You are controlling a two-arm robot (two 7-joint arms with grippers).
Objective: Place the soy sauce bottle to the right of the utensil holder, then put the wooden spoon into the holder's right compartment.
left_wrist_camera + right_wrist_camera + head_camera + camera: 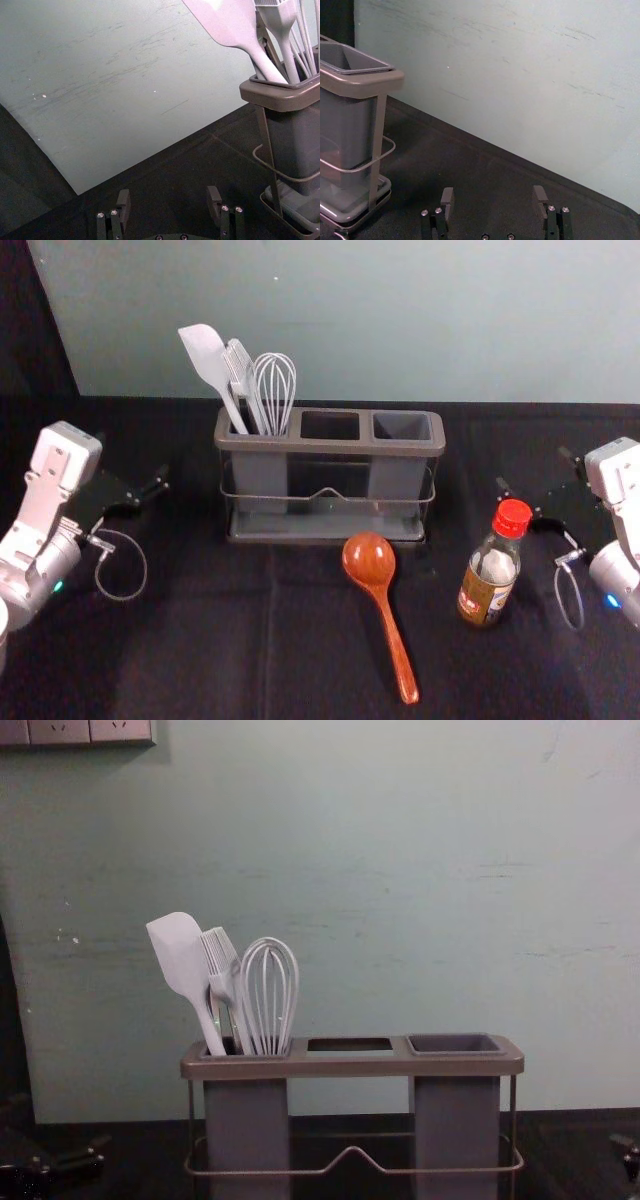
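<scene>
The grey utensil holder stands at the back middle of the table; its right compartment is empty. In front of it lies the wooden spoon, bowl toward the holder. The soy sauce bottle, red-capped, is upright in front of the holder and to its right. My right gripper is at the right, just behind the bottle and apart from it; in the right wrist view the gripper is open and empty. My left gripper is left of the holder; in its wrist view the gripper is open, nothing between the fingers.
A white spatula, a brush and a whisk stand in the holder's left compartment. A pale wall rises behind the black-covered table.
</scene>
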